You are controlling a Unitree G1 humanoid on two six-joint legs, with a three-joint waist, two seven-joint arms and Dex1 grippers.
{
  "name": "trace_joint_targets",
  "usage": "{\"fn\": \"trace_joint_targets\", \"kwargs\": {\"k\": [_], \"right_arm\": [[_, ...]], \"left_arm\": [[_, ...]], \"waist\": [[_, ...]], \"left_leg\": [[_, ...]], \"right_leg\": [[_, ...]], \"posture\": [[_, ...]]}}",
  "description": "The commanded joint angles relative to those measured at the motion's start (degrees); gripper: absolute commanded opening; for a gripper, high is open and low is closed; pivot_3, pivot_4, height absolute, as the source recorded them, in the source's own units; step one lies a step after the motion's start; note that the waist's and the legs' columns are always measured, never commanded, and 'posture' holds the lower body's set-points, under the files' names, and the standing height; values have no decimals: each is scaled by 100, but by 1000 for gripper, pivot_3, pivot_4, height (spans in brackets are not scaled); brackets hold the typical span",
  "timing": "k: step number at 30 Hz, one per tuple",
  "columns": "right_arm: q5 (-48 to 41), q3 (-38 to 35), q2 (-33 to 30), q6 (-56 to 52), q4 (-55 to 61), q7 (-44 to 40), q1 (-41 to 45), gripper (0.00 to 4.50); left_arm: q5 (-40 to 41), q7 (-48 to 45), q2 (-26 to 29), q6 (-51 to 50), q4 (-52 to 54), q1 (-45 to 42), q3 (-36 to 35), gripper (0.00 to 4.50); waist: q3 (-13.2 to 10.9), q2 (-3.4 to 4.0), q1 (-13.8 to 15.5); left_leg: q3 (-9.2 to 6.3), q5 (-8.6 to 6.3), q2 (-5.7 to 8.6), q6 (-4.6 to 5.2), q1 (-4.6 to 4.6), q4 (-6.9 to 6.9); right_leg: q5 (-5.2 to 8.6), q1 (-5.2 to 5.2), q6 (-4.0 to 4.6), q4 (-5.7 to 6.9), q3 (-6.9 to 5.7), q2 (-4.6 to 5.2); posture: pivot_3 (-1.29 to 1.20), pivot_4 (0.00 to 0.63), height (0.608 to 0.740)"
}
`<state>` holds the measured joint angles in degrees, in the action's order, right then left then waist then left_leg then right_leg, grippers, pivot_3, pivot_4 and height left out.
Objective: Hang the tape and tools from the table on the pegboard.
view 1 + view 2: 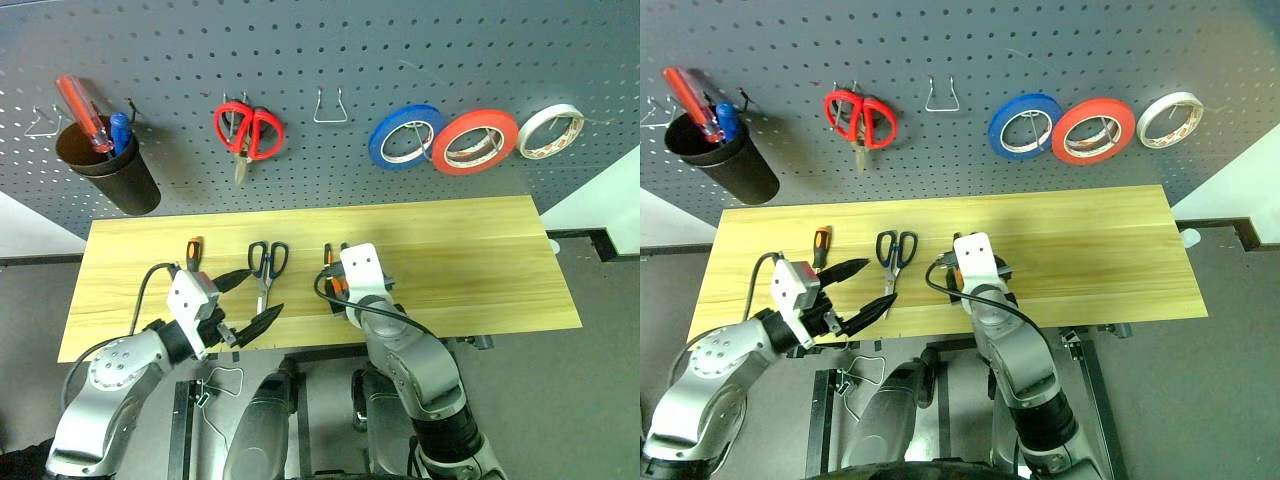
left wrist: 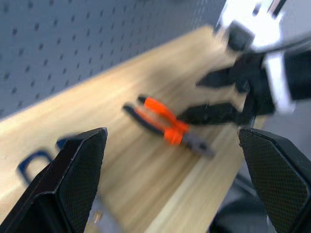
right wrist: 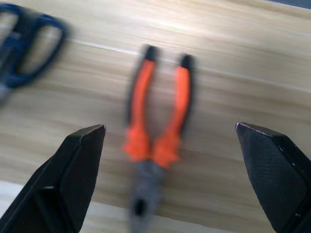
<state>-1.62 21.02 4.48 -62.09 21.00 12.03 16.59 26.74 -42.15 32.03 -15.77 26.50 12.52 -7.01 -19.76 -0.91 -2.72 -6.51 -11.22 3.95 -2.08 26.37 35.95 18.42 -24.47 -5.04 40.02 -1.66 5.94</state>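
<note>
Orange-handled pliers (image 3: 158, 141) lie on the counter (image 1: 470, 250) directly ahead of your right gripper (image 3: 170, 160), jaws apart; their long axis runs along your reach, handles farthest. Your left gripper (image 1: 250, 298), also apart, stands farther off.

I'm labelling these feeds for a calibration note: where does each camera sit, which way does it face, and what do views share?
Left and right eye views: on the head, looking forward and down at the light yellow wood-grain table and dark grey pegboard; both arms show.
Left wrist view: on the left wrist, looking along the open left gripper at the orange-and-black pliers and the right gripper.
Right wrist view: on the right wrist, along the open right gripper, down at the pliers.
Shared: both wrist views show the pliers.
</note>
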Motion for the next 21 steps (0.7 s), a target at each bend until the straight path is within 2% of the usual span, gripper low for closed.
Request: {"fn": "trace_joint_targets", "kwargs": {"k": [1, 8, 21], "right_arm": [[-259, 195, 888, -9, 21, -66, -66, 4477], [-361, 147, 917, 315, -586, -14, 338, 4477], [-191, 6, 1019, 762, -1166, 414, 612, 4477]], "left_arm": [[-41, 53, 13, 17, 143, 290, -104, 4500], [-68, 127, 27, 11, 337, 729, -178, 4500], [-39, 249, -5, -92, 576, 880, -199, 4500]], "waist": [[-4, 1, 13], [-71, 6, 24], [-228, 5, 12]], "left_leg": [[0, 0, 0, 0, 2, 0], [1, -2, 1, 3, 6, 0], [8, -2, -1, 4, 17, -27]], "right_leg": [[0, -2, 0, 0, 0, 0], [2, -4, 1, -3, 0, 5], [5, -27, 4, -8, 1, 4]], "posture": [[21, 423, 703], [27, 445, 703], [29, 467, 703]]}}
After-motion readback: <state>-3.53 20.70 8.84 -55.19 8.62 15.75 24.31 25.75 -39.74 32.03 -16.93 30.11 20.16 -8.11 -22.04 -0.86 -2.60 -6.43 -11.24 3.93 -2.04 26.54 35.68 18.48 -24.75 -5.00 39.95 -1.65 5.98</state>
